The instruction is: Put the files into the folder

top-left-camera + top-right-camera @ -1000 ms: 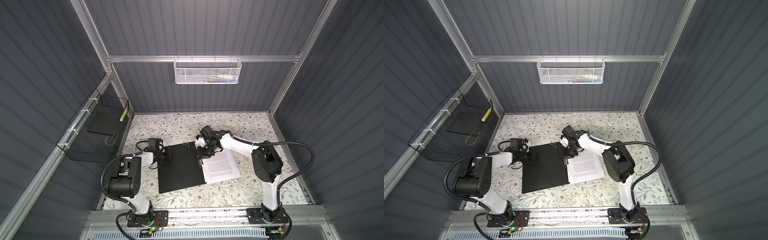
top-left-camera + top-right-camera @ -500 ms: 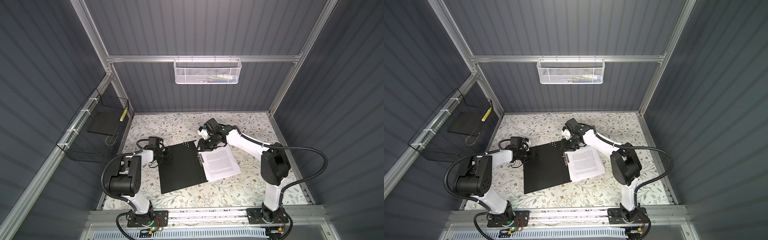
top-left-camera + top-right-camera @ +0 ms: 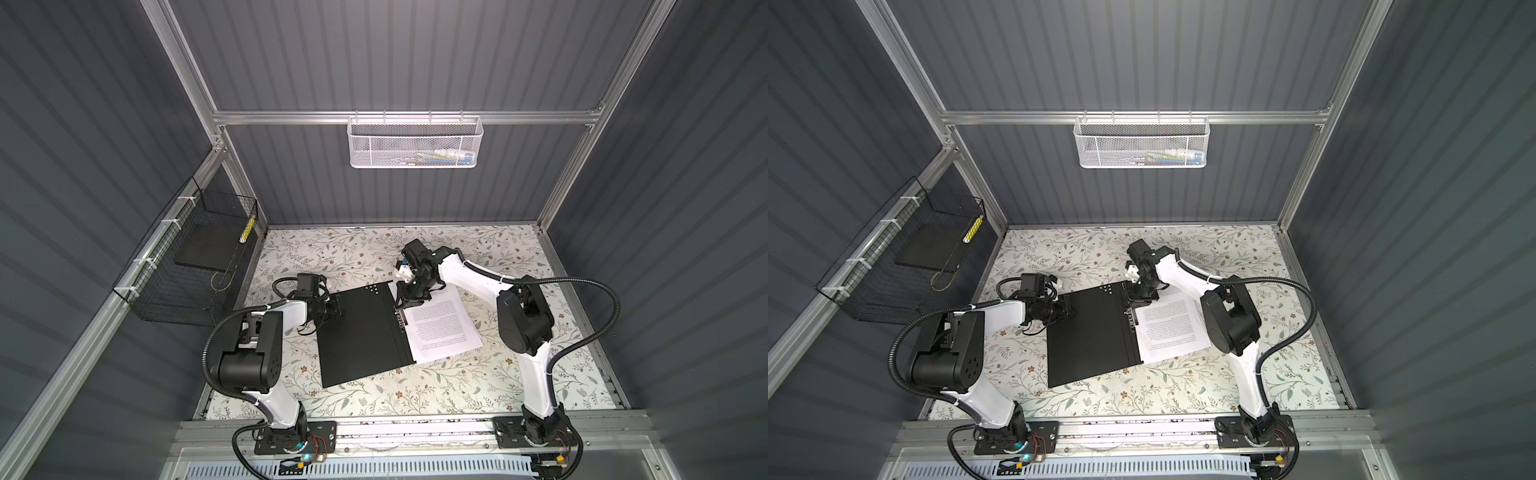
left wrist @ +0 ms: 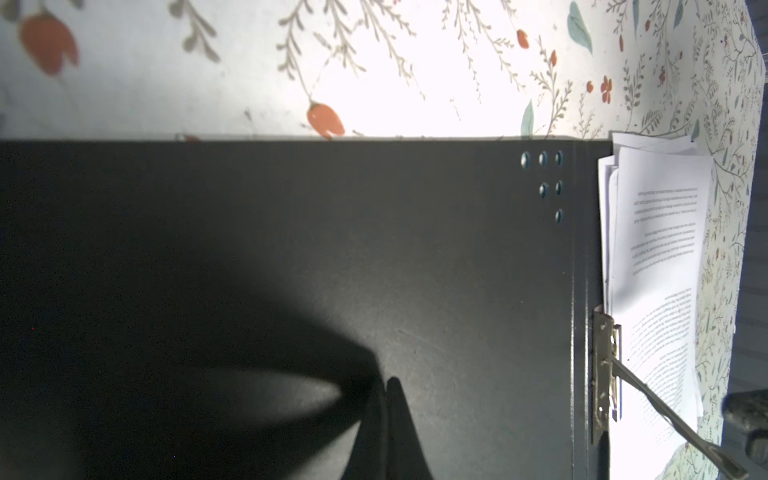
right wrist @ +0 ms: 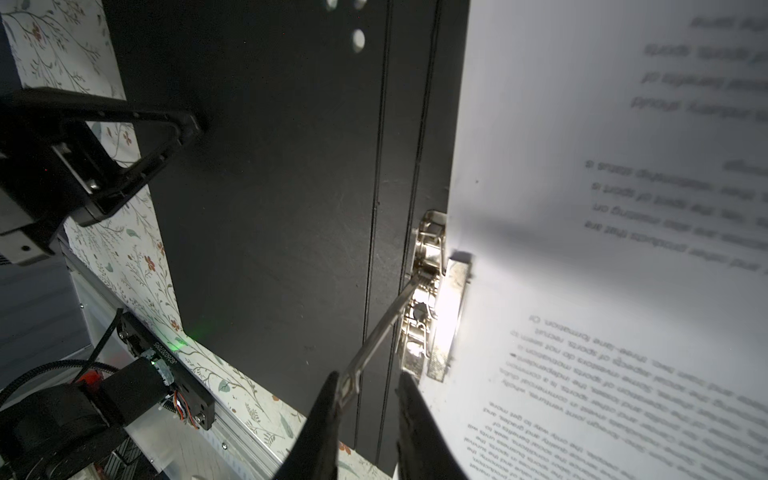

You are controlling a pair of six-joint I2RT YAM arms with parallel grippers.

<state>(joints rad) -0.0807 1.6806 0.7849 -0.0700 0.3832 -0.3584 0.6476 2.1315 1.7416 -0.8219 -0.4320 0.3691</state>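
My right claw (image 5: 368, 378) is down at the clip (image 5: 428, 299) on the spine of the folder (image 3: 357, 332). A second ago it stood a touch nearer the front along the spine. My elbow swung wide in between and is now back in.

Its jaws stand partly apart. The clip's raised lever (image 5: 386, 328) runs up between them, its tip resting against one finger (image 5: 328, 415). There is a clear gap to the other finger, so I judge the lever is caged, not pinched.

My left claw (image 4: 386, 386) has not moved. It is closed tight on nothing, with its tips pressed onto the open cover (image 4: 291, 249) well across from my right claw, pinning it flat.

The files (image 3: 444, 328) lie just to the outer side of my right claw, much as they did a second ago. Their edge is up against the clip. I cannot see the folder's other half beneath them. The sheets fan out unevenly at the end away from the clip.

With the lever up, I take the clip to be open. What remains is to push the lever down onto the sheets and fold the cover over. If the stack slides first, the clip may miss some sheets.
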